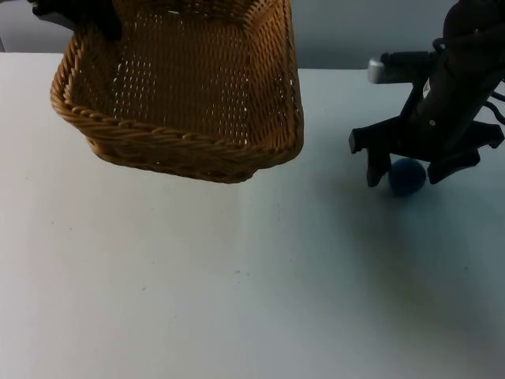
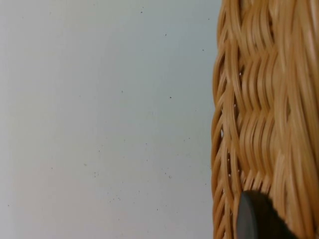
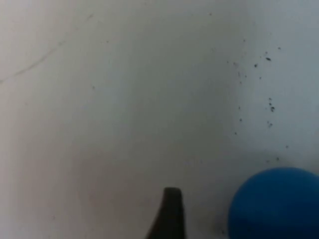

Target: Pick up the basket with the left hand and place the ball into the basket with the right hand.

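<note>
A woven wicker basket hangs tilted above the table's back left, its open side toward the camera. My left gripper is shut on its far left rim. In the left wrist view, a black fingertip lies against the basket's woven wall. A small blue ball rests on the table at the right. My right gripper is open and low over it, one finger on each side. In the right wrist view, a fingertip stands a short gap from the ball.
The white table top stretches bare from the basket to the front edge. The grey partition wall closes off the back. Small dark specks dot the surface near the ball.
</note>
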{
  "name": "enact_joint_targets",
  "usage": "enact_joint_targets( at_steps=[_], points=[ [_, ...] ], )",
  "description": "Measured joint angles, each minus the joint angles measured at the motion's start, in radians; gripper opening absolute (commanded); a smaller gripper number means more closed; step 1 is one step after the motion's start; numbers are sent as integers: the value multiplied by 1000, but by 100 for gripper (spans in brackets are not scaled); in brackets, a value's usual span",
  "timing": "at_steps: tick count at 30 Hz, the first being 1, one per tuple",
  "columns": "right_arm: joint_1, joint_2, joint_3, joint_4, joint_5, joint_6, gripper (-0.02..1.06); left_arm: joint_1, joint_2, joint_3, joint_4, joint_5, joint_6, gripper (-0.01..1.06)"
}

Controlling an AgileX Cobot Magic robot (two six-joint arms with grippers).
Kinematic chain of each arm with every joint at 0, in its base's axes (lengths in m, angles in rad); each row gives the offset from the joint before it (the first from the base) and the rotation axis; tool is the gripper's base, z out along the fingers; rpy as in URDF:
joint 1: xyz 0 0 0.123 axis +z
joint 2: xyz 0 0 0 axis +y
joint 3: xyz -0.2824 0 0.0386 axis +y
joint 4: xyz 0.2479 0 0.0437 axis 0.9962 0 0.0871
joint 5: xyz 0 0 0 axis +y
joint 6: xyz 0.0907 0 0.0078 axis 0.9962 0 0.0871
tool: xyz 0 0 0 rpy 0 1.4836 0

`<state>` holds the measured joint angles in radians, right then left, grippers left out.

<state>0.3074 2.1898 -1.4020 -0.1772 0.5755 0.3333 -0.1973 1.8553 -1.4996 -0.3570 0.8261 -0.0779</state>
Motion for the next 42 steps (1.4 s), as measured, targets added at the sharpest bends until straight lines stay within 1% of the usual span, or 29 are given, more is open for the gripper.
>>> enact_joint_targets(
  at_steps=[1,3,4,5,6,8,9,10,14,24,31,42],
  points=[
    [0,0,0,0,0,2,53,0,0,0,0,0,0,0],
    [0,1,0,0,-6,4,43,0,0,0,0,0,0,0],
    [0,1,0,0,-6,4,40,0,0,0,0,0,0,0],
    [0,1,0,0,-6,6,40,0,0,0,2,0,0,0],
    [0,1,0,0,-6,6,37,0,0,0,2,0,0,0],
    [0,1,0,0,-8,8,30,0,0,0,2,0,0,0],
    [0,1,0,0,-8,8,24,0,0,0,2,0,0,0],
    [0,1,0,0,-8,12,24,0,0,0,2,0,0,0],
    [0,2,0,0,-8,23,0,0,0,0,2,0,0,0],
    [0,-9,-2,-2,25,29,0,0,0,0,2,-2,0,0],
    [0,-136,-2,-2,34,29,0,0,0,0,2,-6,0,0],
    [0,-343,-2,-6,71,29,0,0,0,0,2,-20,0,0]
  ],
)
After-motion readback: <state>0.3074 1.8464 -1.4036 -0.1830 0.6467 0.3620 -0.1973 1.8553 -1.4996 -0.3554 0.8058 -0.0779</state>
